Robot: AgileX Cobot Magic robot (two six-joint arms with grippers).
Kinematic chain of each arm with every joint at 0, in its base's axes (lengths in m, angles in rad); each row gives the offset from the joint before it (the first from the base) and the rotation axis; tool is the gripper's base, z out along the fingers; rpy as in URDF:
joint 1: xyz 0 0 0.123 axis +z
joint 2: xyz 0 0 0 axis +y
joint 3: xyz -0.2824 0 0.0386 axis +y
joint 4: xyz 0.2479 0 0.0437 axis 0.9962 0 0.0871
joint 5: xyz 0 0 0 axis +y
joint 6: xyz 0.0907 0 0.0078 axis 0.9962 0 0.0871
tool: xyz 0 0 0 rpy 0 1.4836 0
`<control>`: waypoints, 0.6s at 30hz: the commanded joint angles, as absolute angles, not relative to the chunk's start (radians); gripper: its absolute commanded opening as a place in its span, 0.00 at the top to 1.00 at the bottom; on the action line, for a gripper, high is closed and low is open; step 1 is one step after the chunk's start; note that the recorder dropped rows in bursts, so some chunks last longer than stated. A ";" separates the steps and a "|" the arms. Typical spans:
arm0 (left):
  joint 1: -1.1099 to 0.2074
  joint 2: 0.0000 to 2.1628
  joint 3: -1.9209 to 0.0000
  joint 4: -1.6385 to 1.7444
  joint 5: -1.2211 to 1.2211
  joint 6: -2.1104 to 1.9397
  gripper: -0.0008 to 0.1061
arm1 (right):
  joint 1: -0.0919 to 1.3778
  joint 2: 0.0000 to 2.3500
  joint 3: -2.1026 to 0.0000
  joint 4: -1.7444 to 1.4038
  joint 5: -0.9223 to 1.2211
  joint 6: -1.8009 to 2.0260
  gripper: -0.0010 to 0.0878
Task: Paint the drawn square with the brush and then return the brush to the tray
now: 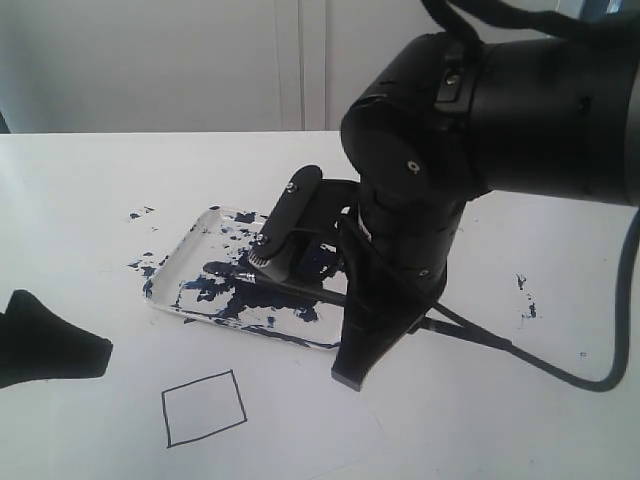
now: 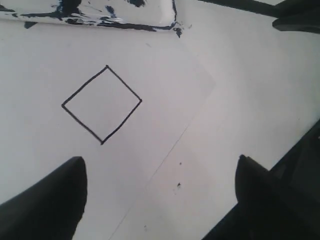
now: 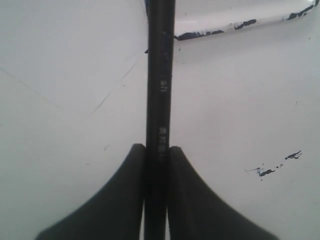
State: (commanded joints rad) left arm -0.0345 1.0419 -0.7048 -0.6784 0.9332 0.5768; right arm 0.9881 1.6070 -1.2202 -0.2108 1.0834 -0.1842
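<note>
Square (image 2: 101, 105) was blank inside, just a thin black outline on the white table (image 1: 80, 200), so painting hadn't begun, by my read. It lay near one long edge of the tray (image 1: 180, 262), apart from it, not touching. Brush (image 3: 160, 75) was clamped in the right claw (image 3: 156, 150), both fingers pressed tight against the handle w/ no gap showing. The handle ran straight out from the claw toward the tray rim. In the exterior view the tip end lay over the dark blue smears, prob. because that's where paint gets picked up. Couldn't tell if the bristles touched paint, since the arm blocked that spot. The grip looked to be partway along the handle, which should give decent control for dabbing. Left claw (image 2: 160, 200) hung above the table beside the square, fingers wide apart & holding nothing. It was likely parked clear of the work w/ its camera on the square. A few blue specks (image 1: 525, 300) dotted the table on the far side of the right arm, well away from the square. Next move, I'd guess: carry the loaded brush across to the square w/o dripping.
</note>
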 joint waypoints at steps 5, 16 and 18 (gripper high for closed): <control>-0.035 1.122 -0.755 -0.535 0.963 0.588 0.22 | 0.988 1.607 -1.220 -0.213 1.106 -0.184 0.99; -0.152 1.330 -0.757 -0.421 0.940 0.533 0.22 | 0.988 1.607 -1.220 -0.212 1.128 -0.184 0.99; -0.205 1.355 -0.757 -0.358 0.892 0.490 0.22 | 0.988 1.607 -1.220 -0.210 1.131 -0.184 0.99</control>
State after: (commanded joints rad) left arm -0.2046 1.3549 -0.7574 -0.3576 0.8924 0.4896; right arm 0.9881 1.6070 -1.2202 -0.2097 1.1308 -0.1842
